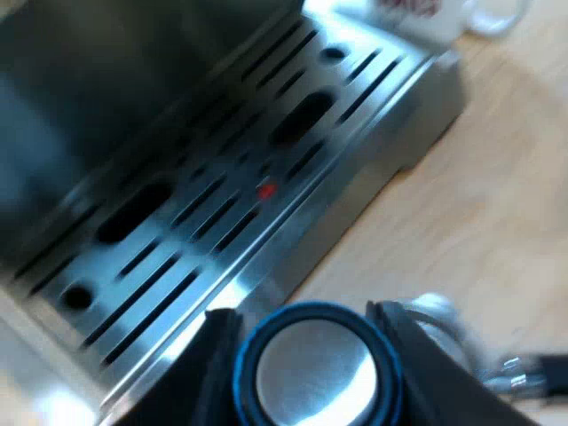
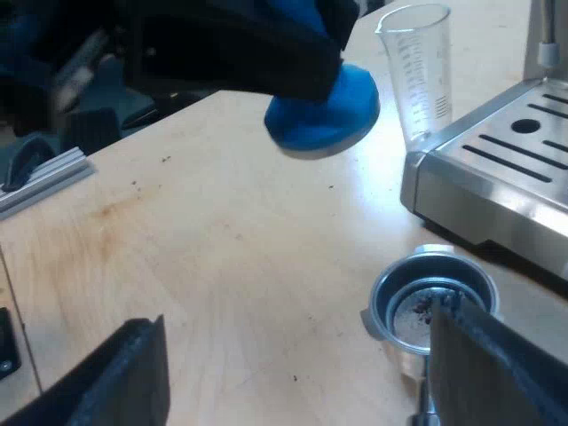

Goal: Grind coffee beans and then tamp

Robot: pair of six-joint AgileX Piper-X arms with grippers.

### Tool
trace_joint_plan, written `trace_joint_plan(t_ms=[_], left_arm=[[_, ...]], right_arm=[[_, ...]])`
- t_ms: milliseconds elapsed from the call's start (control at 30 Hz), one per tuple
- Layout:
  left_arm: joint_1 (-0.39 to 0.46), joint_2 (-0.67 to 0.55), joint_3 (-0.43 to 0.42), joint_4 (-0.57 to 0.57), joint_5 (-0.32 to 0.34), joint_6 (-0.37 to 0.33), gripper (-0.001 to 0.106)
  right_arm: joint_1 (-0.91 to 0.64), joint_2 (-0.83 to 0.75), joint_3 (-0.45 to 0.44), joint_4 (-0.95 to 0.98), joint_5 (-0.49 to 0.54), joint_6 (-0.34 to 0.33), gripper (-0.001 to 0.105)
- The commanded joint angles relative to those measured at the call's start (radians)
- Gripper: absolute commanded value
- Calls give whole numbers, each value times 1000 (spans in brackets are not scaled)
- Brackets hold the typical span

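The left gripper (image 1: 303, 318) clamps its fingers round the blue tamper (image 1: 311, 373) above the counter (image 2: 222, 257), near the holder (image 2: 432, 297). The tamper looks heavy, rigid and slick-sided, so a firm hold around its body suits. The right gripper (image 2: 297, 328) has its fingers spread wide.

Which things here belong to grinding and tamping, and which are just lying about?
For the job:
tamper, in the left gripper's jaws
holder, on the table
machine

Lying about:
glass, beside the machine
mug, by the machine
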Motion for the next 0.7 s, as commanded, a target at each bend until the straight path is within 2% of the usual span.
trace_joint_plan(t_ms=[33, 200, 433, 700], left_arm=[[62, -8, -3, 9, -14, -9, 5], [178, -8, 9, 4, 79, -6, 5], [194, -8, 94, -47, 76, -4, 5], [194, -11, 272, -319, 76, -4, 5]], right_arm=[[15, -2, -2, -18, -17, -11, 63], [34, -2, -2, -18, -7, -14, 63], [34, -2, -2, -17, 56, -14, 63], [34, -2, -2, -12, 56, -14, 63]])
